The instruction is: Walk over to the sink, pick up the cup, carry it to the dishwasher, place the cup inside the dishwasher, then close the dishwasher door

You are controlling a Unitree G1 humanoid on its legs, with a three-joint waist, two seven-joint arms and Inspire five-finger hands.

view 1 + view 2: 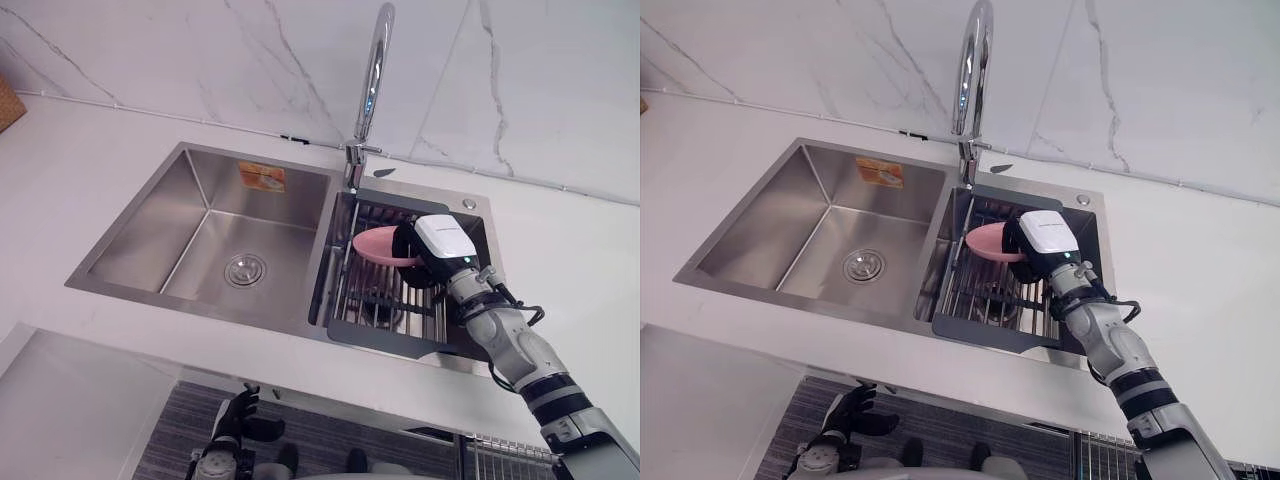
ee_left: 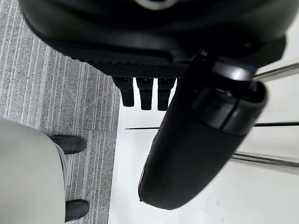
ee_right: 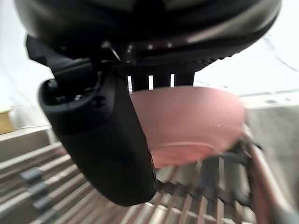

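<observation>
A pink cup (image 1: 378, 245) lies on its side on the wire rack (image 1: 385, 305) in the right basin of the steel sink (image 1: 200, 190). My right hand (image 1: 415, 262) reaches down into that basin from the right and is right at the cup. In the right wrist view the cup (image 3: 196, 121) shows between the thumb (image 3: 103, 140) and the fingers (image 3: 149, 81), which are closed on it. My left hand (image 1: 236, 410) hangs low below the counter edge, open and holding nothing.
A tall chrome faucet (image 1: 372, 70) rises behind the divider between the basins. The left basin has a drain (image 1: 245, 269). White counter (image 1: 80, 170) surrounds the sink, with a marble wall behind. A wire rack (image 1: 510, 455) shows low at the right.
</observation>
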